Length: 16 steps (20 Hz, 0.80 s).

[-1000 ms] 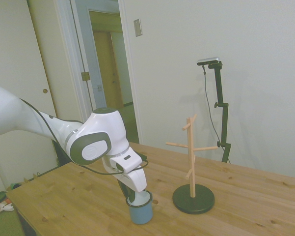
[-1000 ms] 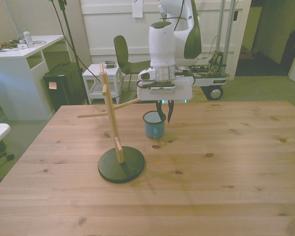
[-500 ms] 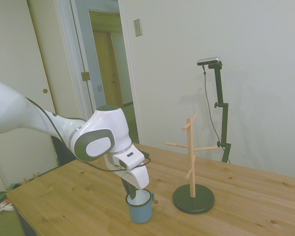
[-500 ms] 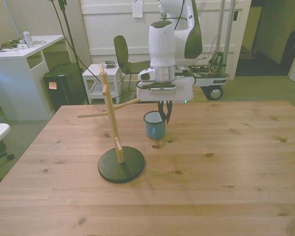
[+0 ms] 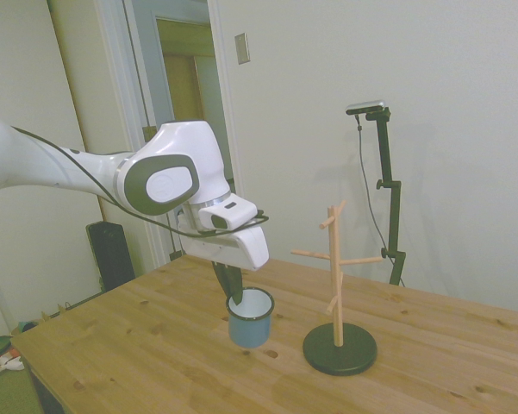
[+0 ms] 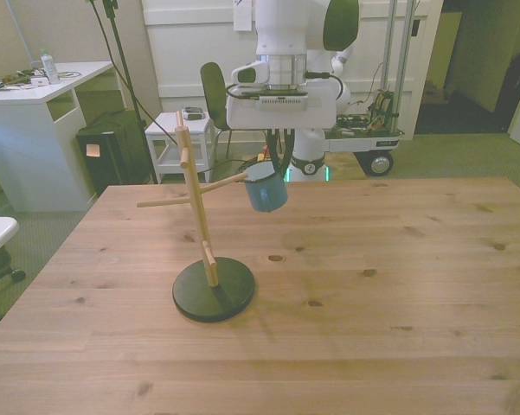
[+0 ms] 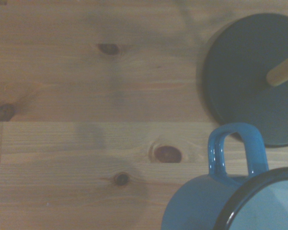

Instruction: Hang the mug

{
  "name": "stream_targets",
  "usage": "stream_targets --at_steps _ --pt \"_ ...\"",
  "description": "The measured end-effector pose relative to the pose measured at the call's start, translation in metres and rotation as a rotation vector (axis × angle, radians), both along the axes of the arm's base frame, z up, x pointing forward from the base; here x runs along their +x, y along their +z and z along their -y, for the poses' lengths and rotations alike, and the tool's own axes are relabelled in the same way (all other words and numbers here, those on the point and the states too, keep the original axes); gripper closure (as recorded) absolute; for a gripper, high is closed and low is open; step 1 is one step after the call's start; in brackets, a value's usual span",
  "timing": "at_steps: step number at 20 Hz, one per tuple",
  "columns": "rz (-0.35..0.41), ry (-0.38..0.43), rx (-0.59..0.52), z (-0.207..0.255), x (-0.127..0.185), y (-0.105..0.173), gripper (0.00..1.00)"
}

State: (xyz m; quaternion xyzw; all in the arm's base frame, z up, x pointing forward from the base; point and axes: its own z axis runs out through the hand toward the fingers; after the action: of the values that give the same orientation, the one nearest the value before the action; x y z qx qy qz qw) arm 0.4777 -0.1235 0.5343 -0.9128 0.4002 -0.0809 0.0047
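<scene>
The light-blue mug (image 5: 251, 318) (image 6: 265, 189) hangs in the air above the table, slightly tilted, with my gripper (image 5: 234, 291) (image 6: 278, 169) shut on its rim. Its loop handle (image 7: 236, 150) shows close up in the wrist view, pointing toward the rack's dark base (image 7: 251, 76). The wooden mug rack (image 5: 336, 280) (image 6: 199, 226) stands on a round black base, with several pegs sticking out. In the front view the mug is level with the peg that reaches toward it, just off that peg's tip.
A white desk (image 6: 35, 112), a dark chair (image 6: 216, 95) and a small white cart (image 6: 177, 138) stand behind the table in the front view. An open doorway (image 5: 190, 121) lies behind the arm in the side view.
My gripper closed on the mug's rim and lifted it off the table, up to about the height of the rack's middle pegs.
</scene>
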Motion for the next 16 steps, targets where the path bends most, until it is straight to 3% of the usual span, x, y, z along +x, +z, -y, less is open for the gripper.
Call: stream_targets --at_steps 5,16 --pt "0.022 0.022 -0.027 0.005 0.007 0.058 1.0" --pt "0.014 0.047 -0.036 0.001 0.042 0.078 1.0"
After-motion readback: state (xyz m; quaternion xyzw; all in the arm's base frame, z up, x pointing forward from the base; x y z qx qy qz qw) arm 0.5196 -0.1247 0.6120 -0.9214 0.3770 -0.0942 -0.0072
